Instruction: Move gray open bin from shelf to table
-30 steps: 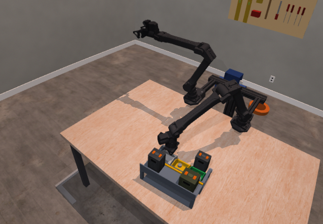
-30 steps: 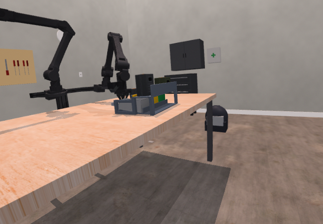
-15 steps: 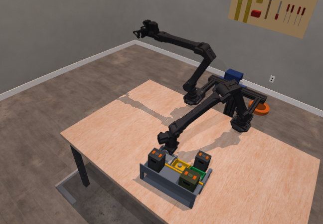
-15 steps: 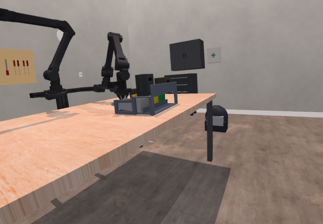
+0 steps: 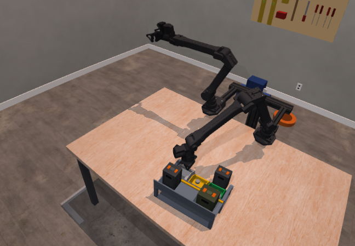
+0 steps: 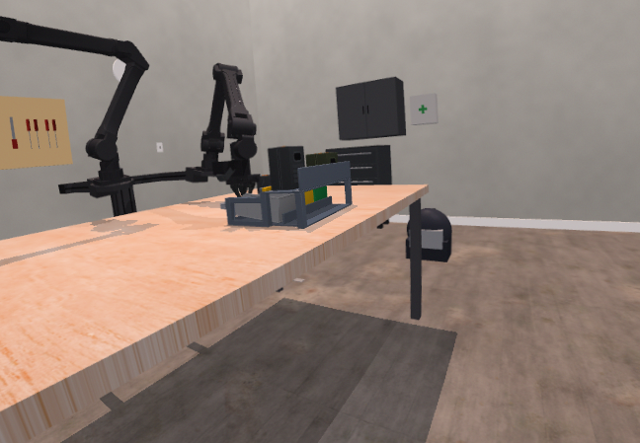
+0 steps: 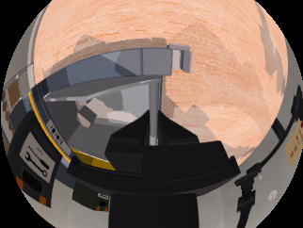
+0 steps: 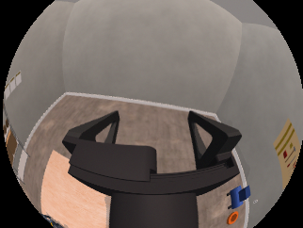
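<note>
The gray bin [image 5: 185, 175] [image 6: 282, 206] [image 7: 91, 137] is in the blue-gray shelf [image 5: 183, 201] [image 6: 324, 176] [image 7: 155, 61], at the end farthest from the green bin [image 5: 217, 188] [image 6: 320, 192]. A blocky part [image 7: 87, 115] lies in the gray bin. My left gripper [image 5: 187, 167] [image 6: 244, 193] [image 7: 153, 114] points down and is shut on the gray bin's thin wall. The yellow bin [image 5: 202, 182] [image 6: 309, 196] stands in the middle with a round part [image 5: 197, 181] in it. The green bin's contents are not clear. My right gripper [image 5: 149, 38] [image 8: 153, 114] is open and empty, high and far from the shelf.
Two black cases [image 5: 172, 176] [image 5: 222, 177] and an olive case [image 5: 208, 199] rise around the bins, one black case close to the gray bin. A yellow strip [image 5: 187, 184] runs along the shelf. The table [image 5: 129, 151] extends on both sides of the shelf.
</note>
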### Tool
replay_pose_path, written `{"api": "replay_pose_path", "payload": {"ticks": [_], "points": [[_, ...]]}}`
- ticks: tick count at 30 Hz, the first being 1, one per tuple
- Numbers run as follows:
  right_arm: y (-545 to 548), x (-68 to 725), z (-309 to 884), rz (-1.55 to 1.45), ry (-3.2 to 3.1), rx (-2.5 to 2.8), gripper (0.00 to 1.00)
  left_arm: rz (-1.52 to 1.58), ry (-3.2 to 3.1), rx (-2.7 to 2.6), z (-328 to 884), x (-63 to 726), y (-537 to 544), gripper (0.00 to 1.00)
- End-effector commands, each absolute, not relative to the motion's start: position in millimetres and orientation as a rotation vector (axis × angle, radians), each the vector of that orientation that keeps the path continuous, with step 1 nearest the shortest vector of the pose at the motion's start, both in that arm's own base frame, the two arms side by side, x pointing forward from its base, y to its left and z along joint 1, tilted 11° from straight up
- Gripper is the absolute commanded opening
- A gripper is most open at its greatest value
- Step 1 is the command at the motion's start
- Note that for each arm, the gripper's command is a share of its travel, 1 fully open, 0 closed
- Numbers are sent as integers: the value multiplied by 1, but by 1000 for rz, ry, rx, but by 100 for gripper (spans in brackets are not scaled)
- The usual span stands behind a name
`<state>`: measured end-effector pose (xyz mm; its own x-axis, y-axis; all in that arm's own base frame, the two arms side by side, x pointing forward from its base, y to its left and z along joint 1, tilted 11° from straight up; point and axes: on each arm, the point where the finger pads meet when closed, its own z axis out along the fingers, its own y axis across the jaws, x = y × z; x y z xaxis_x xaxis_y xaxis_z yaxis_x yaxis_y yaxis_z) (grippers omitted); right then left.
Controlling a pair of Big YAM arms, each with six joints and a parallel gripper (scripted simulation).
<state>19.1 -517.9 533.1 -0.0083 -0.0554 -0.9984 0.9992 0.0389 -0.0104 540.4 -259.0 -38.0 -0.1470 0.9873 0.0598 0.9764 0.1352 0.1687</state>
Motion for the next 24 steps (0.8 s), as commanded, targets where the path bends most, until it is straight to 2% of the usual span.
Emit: {"api": "replay_pose_path", "payload": {"ticks": [1, 24], "points": [[-511, 12, 544, -1229, 1157, 1129, 100, 291, 2221, 1922, 23, 568, -287, 0], [-511, 12, 544, -1229, 1157, 1129, 100, 295, 2213, 1912, 26, 571, -288, 0]]}}
